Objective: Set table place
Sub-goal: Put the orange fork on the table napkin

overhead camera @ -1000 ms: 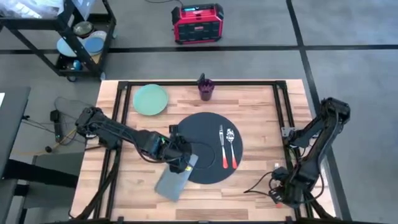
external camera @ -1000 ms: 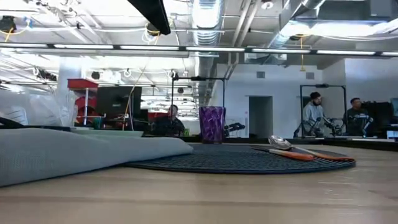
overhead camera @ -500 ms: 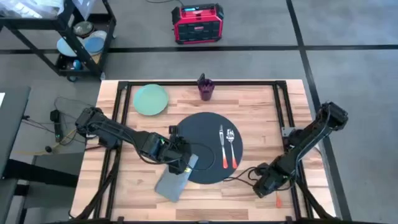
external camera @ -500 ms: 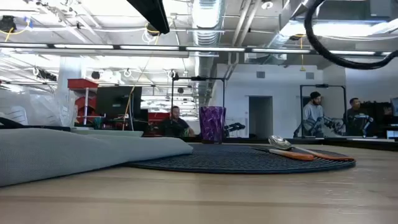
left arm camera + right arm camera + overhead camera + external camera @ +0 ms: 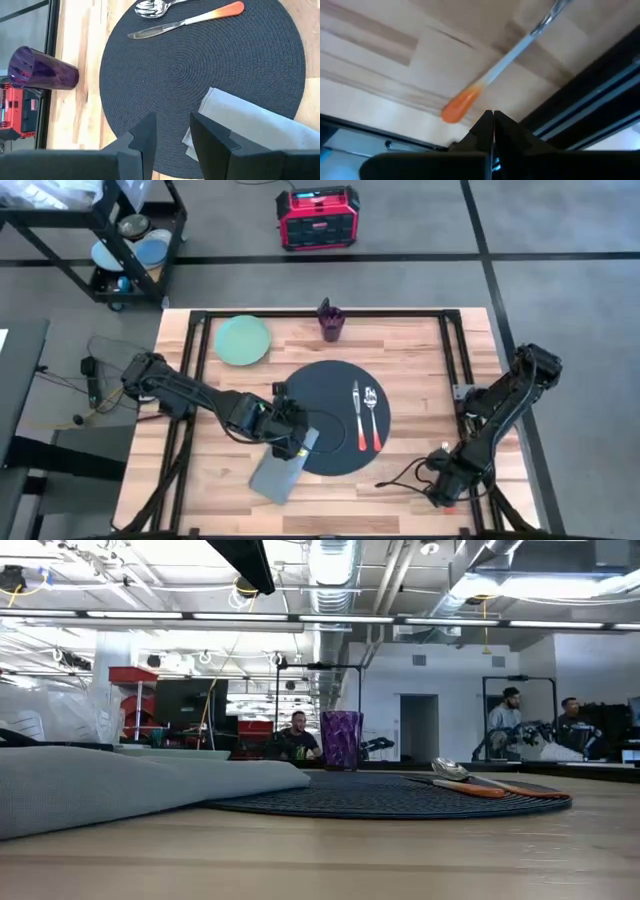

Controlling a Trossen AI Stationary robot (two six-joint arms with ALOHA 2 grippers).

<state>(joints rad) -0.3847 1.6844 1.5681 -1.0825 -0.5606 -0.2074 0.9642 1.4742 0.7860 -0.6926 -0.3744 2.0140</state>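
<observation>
**My left gripper over the mat's edge**

My left gripper (image 5: 292, 442) hovers with fingers slightly parted, holding nothing, over the grey napkin (image 5: 250, 120) that overlaps the near-left edge of the place (image 5: 330, 416). That round mat lies mid-table (image 5: 420, 350). My right gripper (image 5: 440, 492), fingers pressed together, sits near the table's front right corner.

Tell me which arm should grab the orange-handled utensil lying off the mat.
Right. The right gripper hangs directly over that utensil by the table frame's right rail, fingers shut. The left gripper is open above the napkin at the mat edge, farther away.
</observation>
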